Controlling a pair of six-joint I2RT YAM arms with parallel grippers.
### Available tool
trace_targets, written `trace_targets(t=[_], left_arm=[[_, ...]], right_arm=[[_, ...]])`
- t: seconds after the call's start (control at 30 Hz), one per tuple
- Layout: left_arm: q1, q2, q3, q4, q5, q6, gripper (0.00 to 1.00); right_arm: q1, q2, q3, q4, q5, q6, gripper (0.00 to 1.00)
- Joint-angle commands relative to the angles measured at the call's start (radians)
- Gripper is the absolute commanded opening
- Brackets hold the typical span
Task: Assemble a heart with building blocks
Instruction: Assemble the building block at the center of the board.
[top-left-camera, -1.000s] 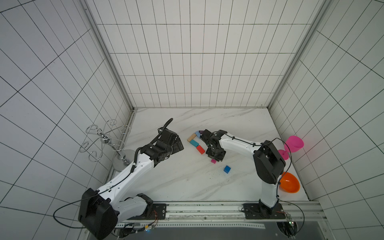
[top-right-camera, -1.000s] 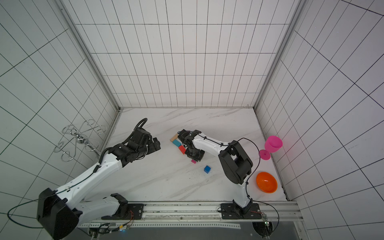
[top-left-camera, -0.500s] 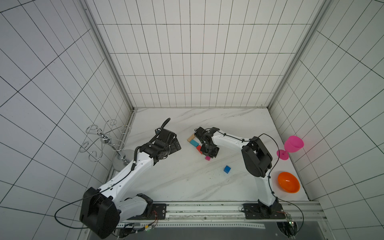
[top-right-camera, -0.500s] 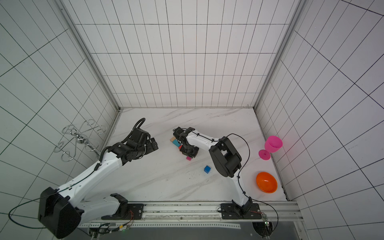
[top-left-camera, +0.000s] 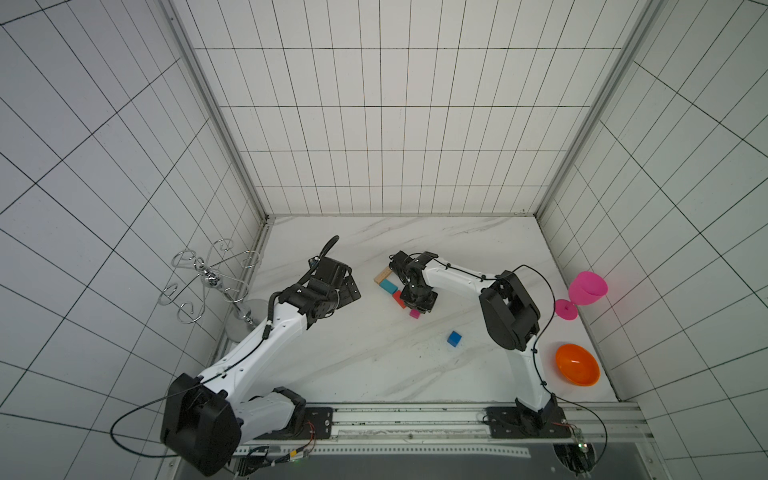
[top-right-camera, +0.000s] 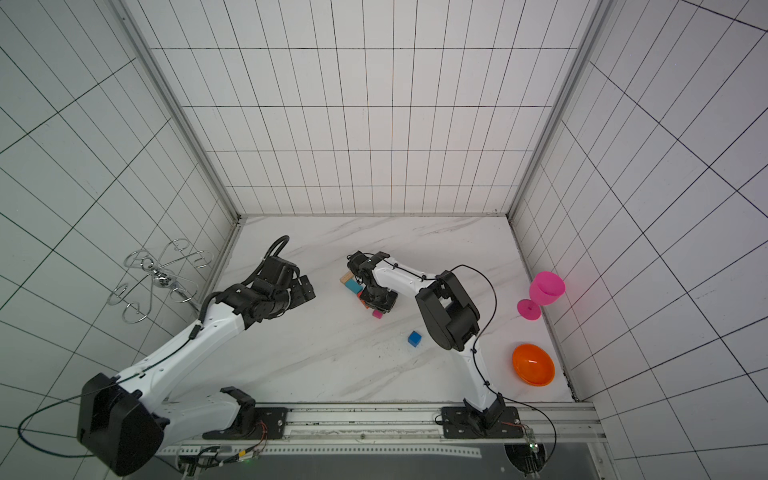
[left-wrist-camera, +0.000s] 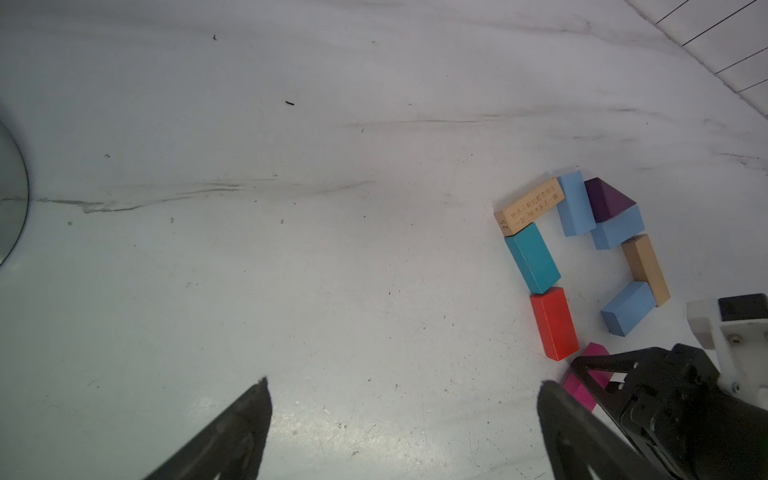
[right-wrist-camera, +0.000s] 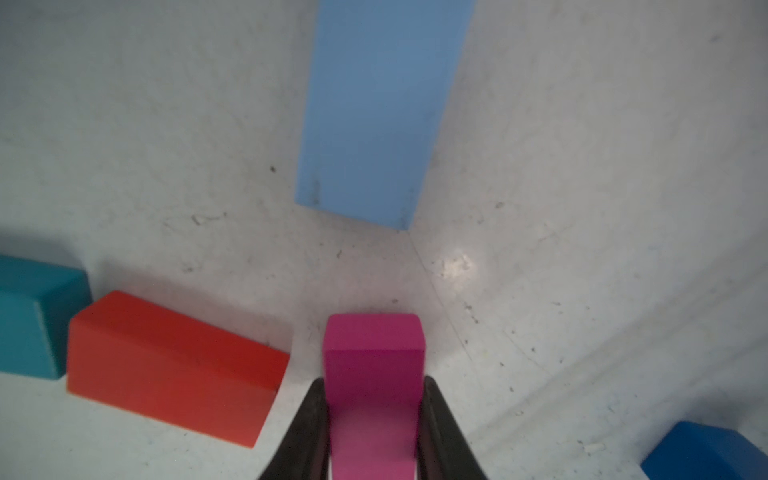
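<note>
The right tool (right-wrist-camera: 374, 388) is closed narrowly on the pink brick (right-wrist-camera: 373, 345), with one finger on each long side. The brick's free end sits just beside the end of the red brick (right-wrist-camera: 174, 365), with a thin gap between them. I cannot tell whether the pink brick rests on the surface (top-left-camera: 365, 365) or hangs just above it.

The left tool (left-wrist-camera: 403, 388) stands wide open and holds nothing. It is over bare surface, off to one side of the blocks.

The heart (top-left-camera: 388, 286) is only partly laid in the middle of the surface.
- **One side:** a tan block (left-wrist-camera: 530, 206), the teal brick (left-wrist-camera: 532, 257) and the red brick run end to end.
- **Other side:** a light blue brick (left-wrist-camera: 575, 203), the purple wedge (left-wrist-camera: 606, 199), a second light blue brick (left-wrist-camera: 617, 228), a second tan block (left-wrist-camera: 646, 268) and a third light blue brick (left-wrist-camera: 627, 307) follow on.

The blue cube (top-left-camera: 454, 338) lies alone, well apart from the outline on the side nearer the robot's base. A pink goblet (top-left-camera: 584, 291) and an orange bowl (top-left-camera: 577, 364) stand by the right wall.
</note>
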Motion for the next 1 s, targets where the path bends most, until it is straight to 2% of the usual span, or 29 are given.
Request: trace_targets(t=[0.0,0.97], left_arm=[[0.006,0.007,0.012,-0.004,0.000,0.007,0.98],[0.025,0.007,0.003,-0.020,0.041,0.019,0.98]], right_arm=[[-0.016,0.025,0.051,-0.040,0.019,0.001,0.00],[-0.046,0.080,0.112,-0.056,0.027,0.043,0.00]])
